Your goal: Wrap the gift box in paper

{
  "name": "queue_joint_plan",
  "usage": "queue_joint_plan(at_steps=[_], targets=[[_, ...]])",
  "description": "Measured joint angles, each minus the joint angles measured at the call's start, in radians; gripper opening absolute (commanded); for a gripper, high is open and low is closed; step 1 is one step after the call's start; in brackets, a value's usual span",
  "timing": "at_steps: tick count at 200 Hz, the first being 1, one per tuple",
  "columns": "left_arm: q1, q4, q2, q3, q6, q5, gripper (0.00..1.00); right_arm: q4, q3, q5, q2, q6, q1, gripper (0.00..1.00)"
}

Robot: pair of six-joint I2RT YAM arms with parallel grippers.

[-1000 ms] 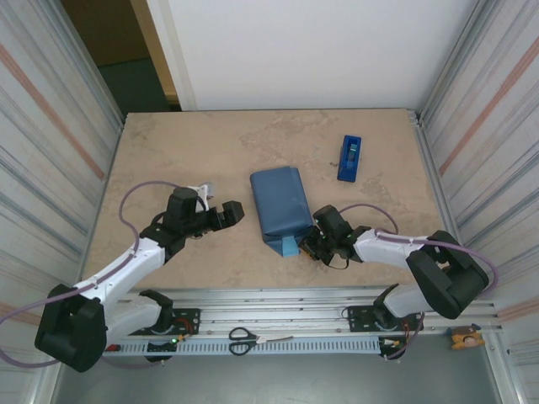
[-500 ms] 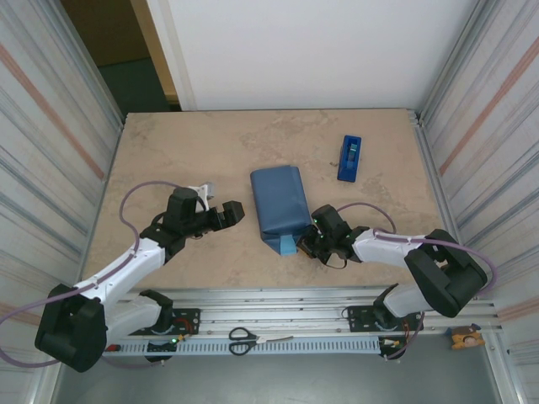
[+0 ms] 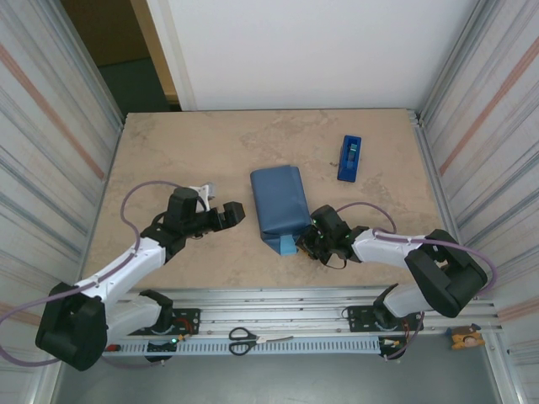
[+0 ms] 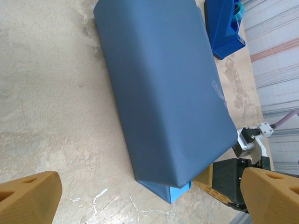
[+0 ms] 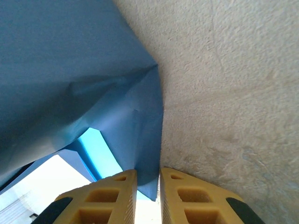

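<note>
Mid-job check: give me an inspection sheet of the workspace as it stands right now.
Surface: beige marbled tabletop, flat, no spills seen.
Job's things: dark blue wrapping paper folded into a parcel, not yet closed; a light blue flap sticks out at its near end.
Clutter: small blue tape dispenser far right, apart from the parcel; black-handled scissors on the front rail.
Grippers: left claw open, left of the parcel, touching nothing; right claw pinching the paper's near corner.
Cables: lilac cable loops at the left arm and right arm, clear of the parcel.
Surroundings: striped side walls, white back panel.
</note>
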Motion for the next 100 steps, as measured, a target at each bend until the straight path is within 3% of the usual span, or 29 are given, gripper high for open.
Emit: queue_joint_plan(at_steps=[70, 100], targets=[[-0.013, -0.027, 0.356, 0.219, 0.006, 0.095, 0.95, -0.008, 0.007, 0.001, 0.003, 0.0, 0.0, 0.24], [-0.036, -0.027, 0.461, 0.295, 0.006, 0.118, 0.9, -0.003, 0.007, -0.003, 0.008, 0.0, 0.0, 0.22]])
